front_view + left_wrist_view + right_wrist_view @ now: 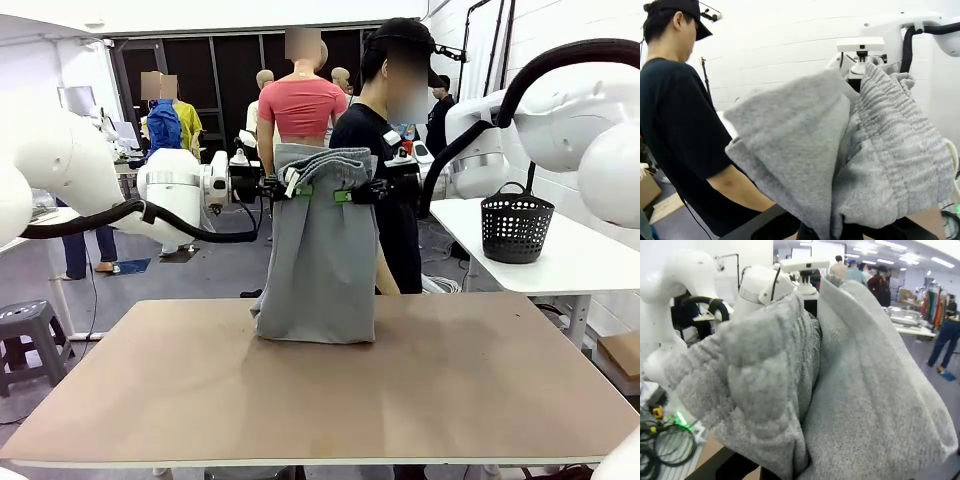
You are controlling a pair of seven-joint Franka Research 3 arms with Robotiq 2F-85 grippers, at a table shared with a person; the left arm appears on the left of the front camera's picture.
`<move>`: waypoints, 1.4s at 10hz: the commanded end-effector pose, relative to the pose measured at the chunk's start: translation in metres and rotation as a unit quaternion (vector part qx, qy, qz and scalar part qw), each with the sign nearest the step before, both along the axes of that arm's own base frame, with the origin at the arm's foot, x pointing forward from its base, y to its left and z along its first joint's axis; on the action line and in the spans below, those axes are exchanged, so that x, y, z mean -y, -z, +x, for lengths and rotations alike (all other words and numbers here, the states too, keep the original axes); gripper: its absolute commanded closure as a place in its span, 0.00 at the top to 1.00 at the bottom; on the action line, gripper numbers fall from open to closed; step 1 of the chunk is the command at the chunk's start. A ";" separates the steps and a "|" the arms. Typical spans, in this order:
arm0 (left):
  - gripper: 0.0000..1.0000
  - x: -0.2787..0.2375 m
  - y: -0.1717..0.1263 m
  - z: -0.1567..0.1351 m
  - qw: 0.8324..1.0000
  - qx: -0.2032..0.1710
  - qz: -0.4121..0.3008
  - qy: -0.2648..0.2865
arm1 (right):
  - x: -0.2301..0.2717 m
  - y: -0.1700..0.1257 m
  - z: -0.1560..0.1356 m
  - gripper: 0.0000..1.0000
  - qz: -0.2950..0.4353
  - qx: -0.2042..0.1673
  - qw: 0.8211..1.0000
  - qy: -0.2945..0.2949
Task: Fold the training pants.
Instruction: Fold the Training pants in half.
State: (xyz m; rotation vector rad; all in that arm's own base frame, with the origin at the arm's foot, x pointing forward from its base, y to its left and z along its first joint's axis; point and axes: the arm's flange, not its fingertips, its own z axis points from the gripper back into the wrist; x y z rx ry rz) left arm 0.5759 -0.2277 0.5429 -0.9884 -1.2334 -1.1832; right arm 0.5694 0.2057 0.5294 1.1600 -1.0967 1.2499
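Hanging between the two arms in the front view, the training pants [322, 250] are held up by the waistband above the far half of the table [330, 390], with the lower end of the fabric resting on the tabletop. The left gripper [297, 188] is clamped on the left side of the waistband and the right gripper [347, 195] on the right side, both with jaws pressed tight on the cloth. The top edge of the waistband flops over above the two grips. A person [390, 150] in a black shirt stands just behind the pants at the far side. A black basket [517, 228] sits on a white side table [560, 255] to the right, well apart from the pants.

In the left wrist view, the training pants [840, 160] are bunched directly over the fingers, which are buried in the fabric. The ribbed waistband lies to the right. The person [680, 125] stands at the left.

In the right wrist view, the training pants [830, 390] again cover the fingers. The fabric appears folded over itself in thick layers, though the exact fold cannot be judged.
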 end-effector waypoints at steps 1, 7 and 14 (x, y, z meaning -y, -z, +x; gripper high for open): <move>0.00 -0.020 0.009 -0.039 0.998 -0.068 -0.003 0.005 | 0.009 0.010 -0.024 0.00 0.020 -0.068 0.997 -0.005; 0.00 -0.025 0.073 -0.092 0.985 -0.163 -0.033 0.036 | 0.007 0.066 -0.064 0.00 -0.047 -0.166 0.985 -0.024; 0.00 -0.012 0.089 -0.107 0.980 -0.196 -0.010 0.029 | -0.001 0.085 -0.069 0.00 -0.017 -0.173 0.984 -0.033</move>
